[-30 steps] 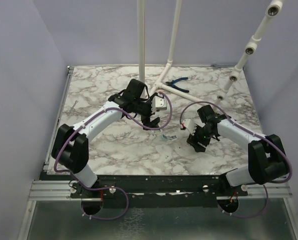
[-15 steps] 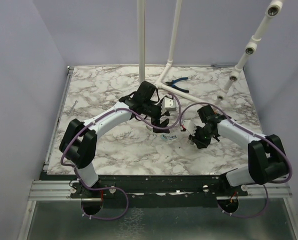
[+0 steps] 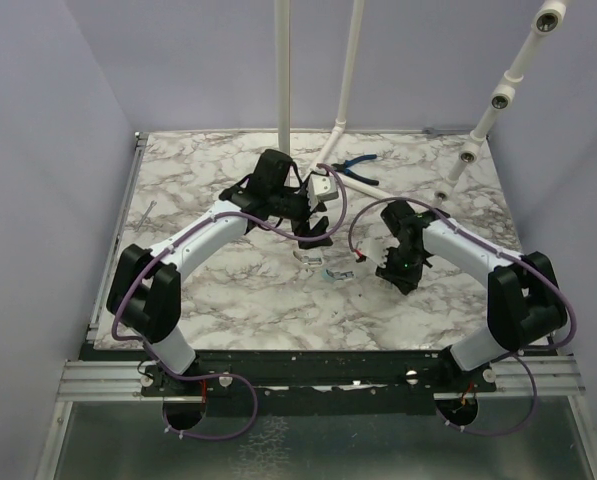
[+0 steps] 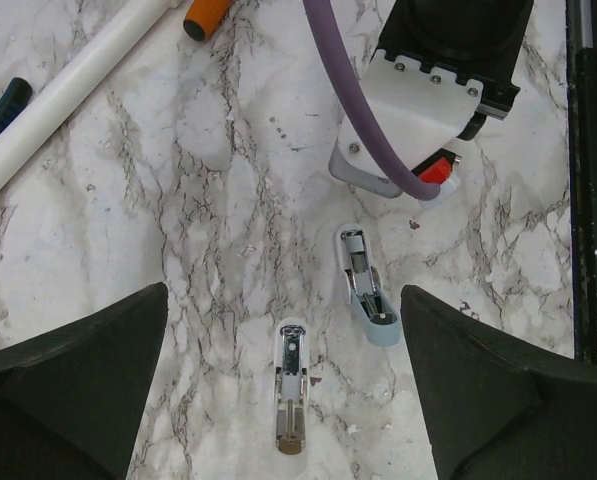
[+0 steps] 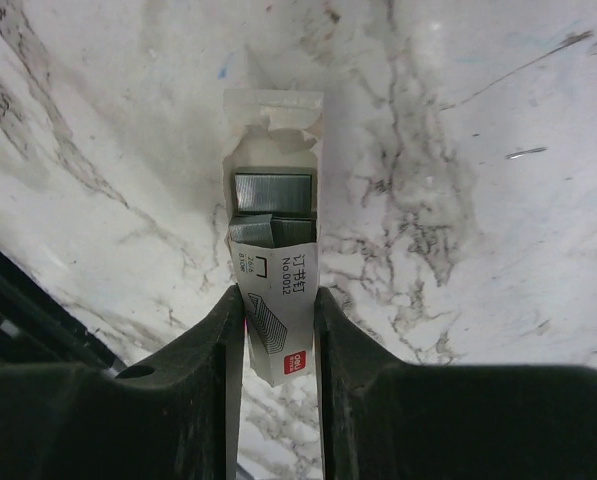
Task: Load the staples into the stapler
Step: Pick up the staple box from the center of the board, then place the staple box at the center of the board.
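Two small staplers lie opened on the marble table. A pale blue-green one (image 4: 368, 298) and a white one, both with silvery metal inside (image 4: 290, 388), lie side by side; both show small in the top view (image 3: 330, 272). My left gripper (image 4: 283, 310) is open and empty, hovering above them with one finger on each side (image 3: 314, 226). My right gripper (image 5: 277, 300) is shut on a small white staple box (image 5: 274, 300), whose torn far end shows grey staples (image 5: 271, 193). It sits just right of the staplers (image 3: 386, 262).
A white pipe frame (image 3: 330, 150) stands on the far middle of the table, with blue-handled pliers (image 3: 356, 170) beside it. An orange tool handle (image 4: 208, 15) and the pipe (image 4: 73, 85) show at the top of the left wrist view. The right arm's wrist (image 4: 428, 90) is close beyond the staplers.
My left gripper swung right over the staplers, then drew back a little toward the far side. My right gripper turned and shifted slightly, and closed on the staple box.
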Robot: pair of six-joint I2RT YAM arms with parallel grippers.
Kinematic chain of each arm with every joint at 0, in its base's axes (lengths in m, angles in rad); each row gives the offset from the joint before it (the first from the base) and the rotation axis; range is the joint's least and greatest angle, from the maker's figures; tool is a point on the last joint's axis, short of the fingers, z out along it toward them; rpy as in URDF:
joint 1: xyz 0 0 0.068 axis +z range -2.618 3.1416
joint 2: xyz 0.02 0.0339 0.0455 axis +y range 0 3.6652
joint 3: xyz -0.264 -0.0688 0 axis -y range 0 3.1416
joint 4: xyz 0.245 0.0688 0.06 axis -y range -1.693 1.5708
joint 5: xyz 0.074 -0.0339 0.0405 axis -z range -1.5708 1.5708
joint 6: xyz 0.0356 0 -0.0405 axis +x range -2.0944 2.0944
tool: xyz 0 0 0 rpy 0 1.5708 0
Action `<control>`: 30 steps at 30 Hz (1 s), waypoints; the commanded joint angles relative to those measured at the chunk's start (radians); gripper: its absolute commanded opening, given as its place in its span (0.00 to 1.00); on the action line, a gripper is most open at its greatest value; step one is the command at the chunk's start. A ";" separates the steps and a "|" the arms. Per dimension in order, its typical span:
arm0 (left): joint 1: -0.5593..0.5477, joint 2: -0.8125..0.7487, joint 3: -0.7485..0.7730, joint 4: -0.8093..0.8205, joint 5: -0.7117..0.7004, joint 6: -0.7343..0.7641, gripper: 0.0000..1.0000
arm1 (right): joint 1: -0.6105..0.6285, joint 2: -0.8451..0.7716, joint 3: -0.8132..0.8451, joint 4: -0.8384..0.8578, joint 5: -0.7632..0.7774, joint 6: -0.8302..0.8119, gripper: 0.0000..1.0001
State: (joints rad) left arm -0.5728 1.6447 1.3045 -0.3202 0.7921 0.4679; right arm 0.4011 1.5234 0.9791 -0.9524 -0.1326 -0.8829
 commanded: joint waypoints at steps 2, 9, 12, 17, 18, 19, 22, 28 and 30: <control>0.002 -0.039 -0.021 0.013 -0.014 -0.013 0.99 | 0.013 0.033 0.032 -0.127 0.096 0.010 0.18; 0.010 -0.045 -0.025 0.013 -0.015 -0.014 0.99 | 0.018 0.033 0.052 -0.173 0.183 0.021 0.18; 0.010 -0.046 -0.025 0.013 -0.016 -0.012 0.99 | 0.019 0.024 0.040 -0.145 0.173 0.029 0.18; 0.010 -0.052 -0.030 0.013 -0.017 -0.013 0.99 | 0.023 0.013 -0.009 -0.107 0.164 0.041 0.18; 0.011 -0.053 -0.031 0.013 -0.017 -0.013 0.99 | 0.026 0.007 -0.012 -0.107 0.146 0.044 0.18; 0.011 -0.054 -0.033 0.014 -0.017 -0.013 0.99 | 0.028 0.000 -0.014 -0.104 0.140 0.047 0.18; 0.011 -0.052 -0.034 0.013 -0.017 -0.010 0.99 | 0.029 -0.015 -0.061 -0.044 0.201 0.037 0.18; 0.011 -0.055 -0.036 0.015 -0.020 -0.008 0.99 | 0.050 -0.075 -0.145 0.064 0.139 0.004 0.21; 0.012 -0.055 -0.039 0.016 -0.021 -0.005 0.99 | 0.050 -0.127 -0.219 0.180 0.155 -0.052 0.25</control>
State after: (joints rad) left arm -0.5686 1.6218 1.2797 -0.3145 0.7822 0.4637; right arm 0.4408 1.4876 0.8516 -0.9527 0.0349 -0.8635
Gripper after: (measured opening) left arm 0.988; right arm 0.286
